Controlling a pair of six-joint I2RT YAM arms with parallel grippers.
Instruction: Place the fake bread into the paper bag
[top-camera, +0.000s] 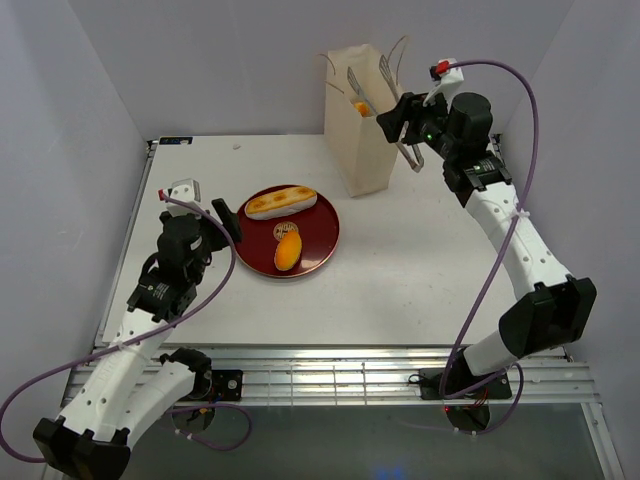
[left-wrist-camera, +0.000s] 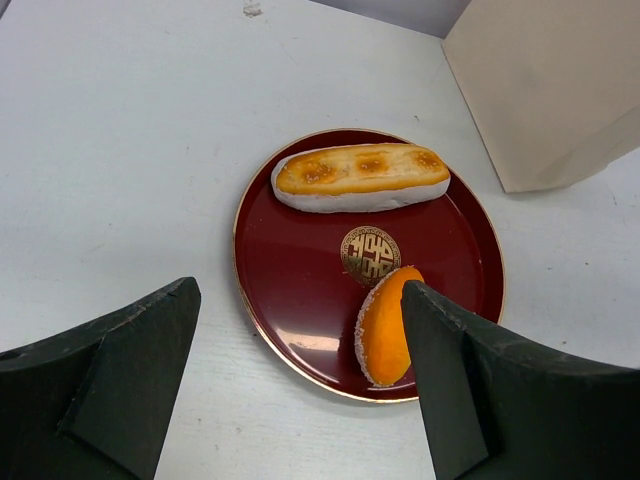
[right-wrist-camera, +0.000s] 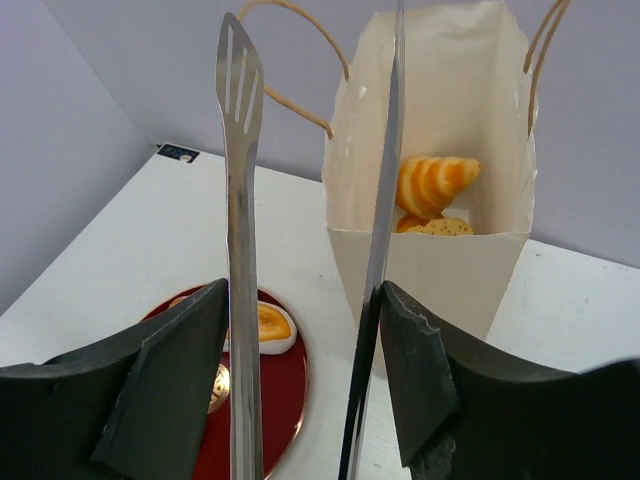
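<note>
Left hand (left-wrist-camera: 298, 288) fingers apart, empty, near plate (left-wrist-camera: 268, 250). Long roll (left-wrist-camera: 360, 177) and orange piece (left-wrist-camera: 385, 325) on plate, other bread (right-wrist-camera: 435, 185) inside paper bag (top-camera: 362, 150). Right hand (right-wrist-camera: 300, 290) clamped on tongs (right-wrist-camera: 238, 150), tips apart, empty. Probably best: straddle roll mid-length, squeeze gently.

We see a glossy, smooth dark-red plate (left-wrist-camera: 290, 300) with a gold rim; on the plate the long roll (left-wrist-camera: 360, 177) shines like glazed plastic; the oval piece (left-wrist-camera: 385, 335) has a grainy pale edge; beyond the plate the paper bag (left-wrist-camera: 550, 90) is matt cream paper; the tongs (right-wrist-camera: 240, 200) are polished metal; the tabletop (left-wrist-camera: 120, 150) is matt white.
</note>
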